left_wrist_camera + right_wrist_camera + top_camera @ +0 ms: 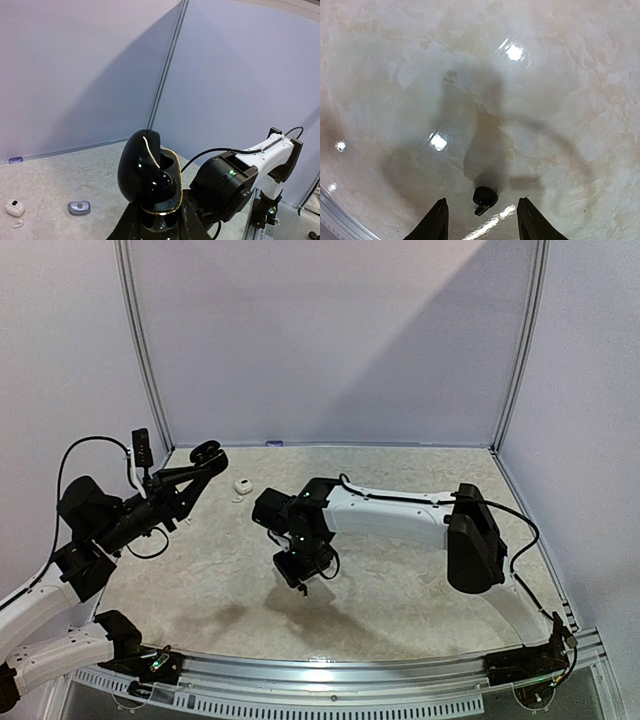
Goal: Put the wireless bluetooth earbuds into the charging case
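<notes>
My left gripper [205, 462] is raised over the table's far left and shut on the black charging case [150, 175]. The case's lid [137, 165] stands open, and a glossy black bud [169, 181] sits inside it. A loose black earbud [485, 197] lies on the table between the two fingertips of my right gripper [482, 222]. That gripper is open, points straight down and touches nothing. In the top view my right gripper [300, 580] hangs over the table's middle and this earbud shows just past its fingertips.
A white case [14, 207] with a tiny white earbud [18, 224] beside it lies at the far left, next to a small silvery-grey piece [79, 207]. The white case [243, 485] also shows from above. Walls enclose the table; a metal rail [350, 670] runs along the near edge.
</notes>
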Controlling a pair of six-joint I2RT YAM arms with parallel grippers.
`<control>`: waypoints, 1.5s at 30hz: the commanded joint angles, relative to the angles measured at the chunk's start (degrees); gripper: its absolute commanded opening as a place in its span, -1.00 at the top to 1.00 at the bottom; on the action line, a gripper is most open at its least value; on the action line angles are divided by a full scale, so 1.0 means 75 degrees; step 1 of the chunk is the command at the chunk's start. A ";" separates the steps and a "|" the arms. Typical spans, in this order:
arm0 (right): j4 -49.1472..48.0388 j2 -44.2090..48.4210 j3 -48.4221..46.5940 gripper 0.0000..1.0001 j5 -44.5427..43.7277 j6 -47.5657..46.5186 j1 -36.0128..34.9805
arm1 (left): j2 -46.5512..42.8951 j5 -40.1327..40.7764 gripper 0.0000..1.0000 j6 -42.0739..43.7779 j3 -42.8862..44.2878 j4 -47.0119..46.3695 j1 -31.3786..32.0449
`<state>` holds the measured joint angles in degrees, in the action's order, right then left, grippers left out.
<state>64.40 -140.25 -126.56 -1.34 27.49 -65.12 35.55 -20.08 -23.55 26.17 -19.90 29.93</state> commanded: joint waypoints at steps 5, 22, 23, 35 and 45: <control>0.0387 -0.0394 -0.0614 0.15 -0.0315 0.0654 0.0071 | 0.0050 -0.0029 1.00 0.0085 0.0005 -0.0087 -0.0086; 0.0560 -0.0928 -0.0685 0.43 -0.0344 0.0624 -0.0035 | 0.0029 -0.0019 1.00 0.0092 -0.0062 -0.0102 -0.0089; 0.0566 -0.0929 -0.0705 0.48 -0.0358 0.0623 -0.0036 | 0.0019 -0.0019 1.00 0.0089 -0.0073 -0.0104 -0.0089; 0.1110 -0.0940 -0.0914 0.48 -0.0618 0.0496 -0.0127 | 0.0029 -0.0016 1.00 0.0097 -0.0092 -0.0102 -0.0089; 0.0935 -0.0918 -0.0914 0.69 -0.0618 0.0254 -0.0139 | 0.0021 -0.0029 1.00 0.0109 -0.0080 -0.0095 -0.0089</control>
<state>71.72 -145.62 -132.05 -5.50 30.44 -65.65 35.75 -20.10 -23.57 26.17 -19.90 29.93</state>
